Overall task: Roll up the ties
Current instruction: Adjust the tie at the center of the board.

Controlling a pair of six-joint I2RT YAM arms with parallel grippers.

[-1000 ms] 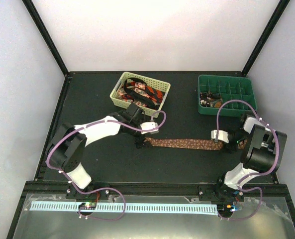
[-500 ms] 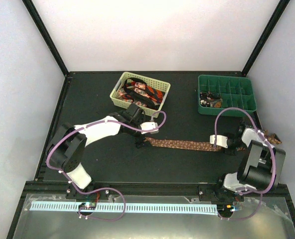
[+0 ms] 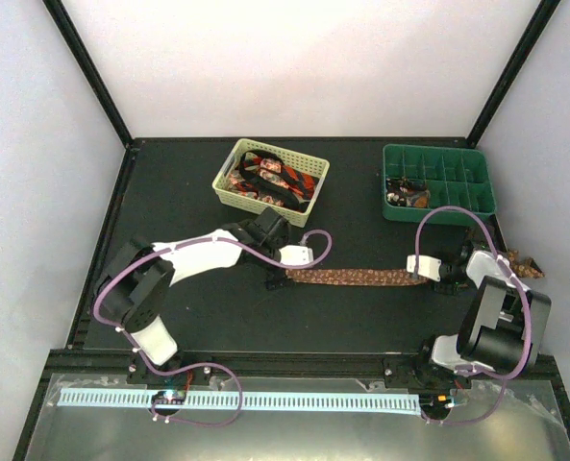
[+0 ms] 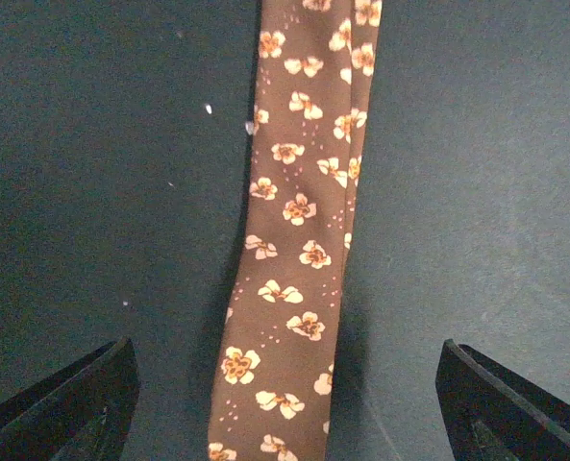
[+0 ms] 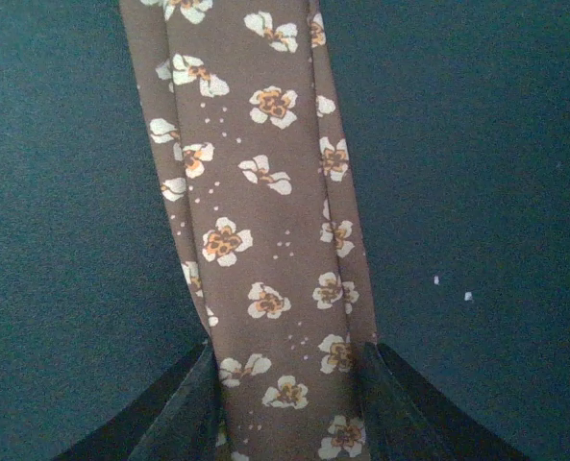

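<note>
A brown tie with light flowers (image 3: 352, 278) lies flat across the black table, left to right. My left gripper (image 3: 279, 280) hovers over its left end, jaws wide open; in the left wrist view the tie (image 4: 299, 250) runs between the fingers (image 4: 68, 403) untouched. My right gripper (image 3: 432, 278) is shut on the tie near its right part; in the right wrist view the fingers (image 5: 184, 408) press both edges of the tie (image 5: 256, 211). The tie's far end (image 3: 520, 259) hangs past the table's right edge. Red-and-black ties (image 3: 275, 180) lie in the yellow basket.
The pale yellow lattice basket (image 3: 229, 186) stands at the back, just behind the left arm. A green divided tray (image 3: 458, 168) with a small dark item stands at the back right. The table's right edge is close to the right arm.
The right arm stayed in about the same pose, and the tie in about the same place. The left gripper shifted right and nearer, over the tie's left end.
</note>
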